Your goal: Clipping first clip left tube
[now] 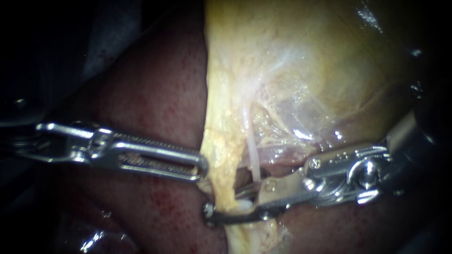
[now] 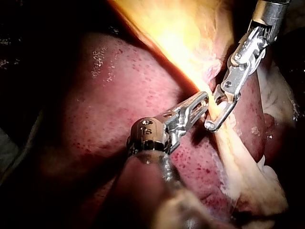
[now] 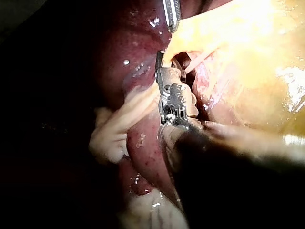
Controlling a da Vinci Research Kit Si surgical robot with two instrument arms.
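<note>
Endoscope view. Noted left instrument entering from 9 o'clock. Claw closed on the 9 o'clock edge of the left tube, near centre.

Logged left tube as a yellow, fat-covered band. Runs from 12 toward 6 o'clock off the edge of the gallbladder, over dark red liver.

Noted right instrument entering from 3 o'clock. Claw open, one half on either side of the left tube, toward 6 o'clock from the left instrument's hold. Gap plainly visible between the halves. Small white bit seen in that gap against the band; cannot tell what it is.

Recorded thin pale tube just to the 3 o'clock side of the left tube. Lower end hidden behind the upper half of the right claw.

Left wrist view. Confirmed left claw tip at the band, with the right instrument just beside it, straddling the same band.

Right wrist view. Seen right claw tip at the band and the left instrument ahead of it.
</note>
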